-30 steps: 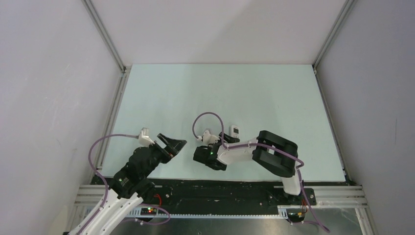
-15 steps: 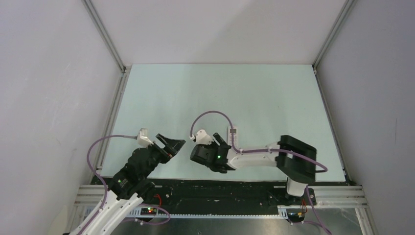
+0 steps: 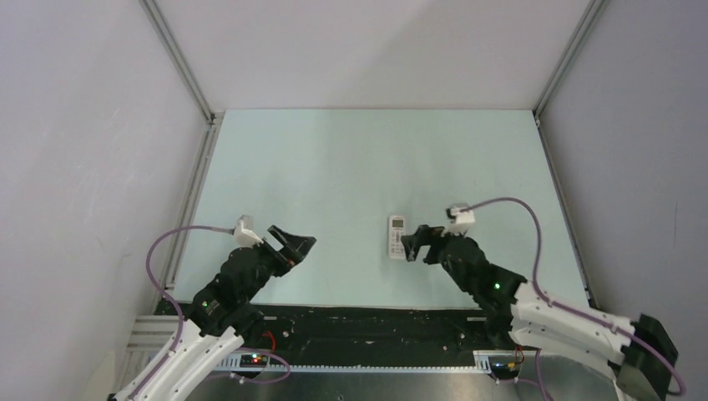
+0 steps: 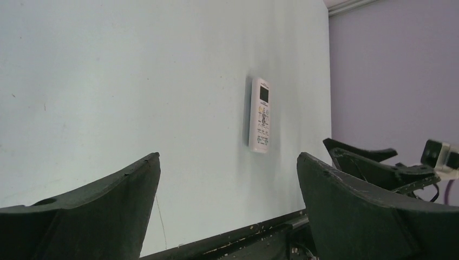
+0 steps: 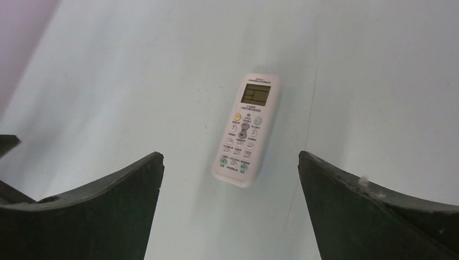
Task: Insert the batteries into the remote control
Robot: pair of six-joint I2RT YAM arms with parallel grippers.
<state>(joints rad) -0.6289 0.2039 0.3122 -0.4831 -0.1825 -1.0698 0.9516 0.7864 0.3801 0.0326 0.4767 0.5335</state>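
The right gripper [image 3: 413, 243] has its jaws wide apart with nothing between them. In its own wrist camera the two dark fingers [image 5: 108, 206] fill the bottom corners, and the remote control [image 5: 248, 130] lies ahead of the gap, clear of both tips. The left gripper [image 3: 297, 244] is spread open too and holds nothing, its curved dark fingers [image 4: 357, 211] sitting at the bottom of its wrist view.

The remote lies flat and face up on the pale green table top [image 3: 334, 159]. Its little greenish screen is at the far end and the rows of buttons run toward the near edge. It sits a little right of the middle, in the near half of the table. From above, the right gripper's tips come just beside the remote's right-hand edge, down by the button end, pointing leftward at it. The left gripper is well apart from the remote, off to its left and aimed across toward it.

Behind the right gripper a small white block [image 3: 458, 215] sits on the wrist, with a purple cable [image 3: 509, 203] looping back along the right arm [image 3: 568, 322], which reaches in from the near right corner. The left arm [image 3: 200, 334] comes in from the near left with the same kind of cable. Plain pale walls [image 3: 83, 125] close in the table on three sides
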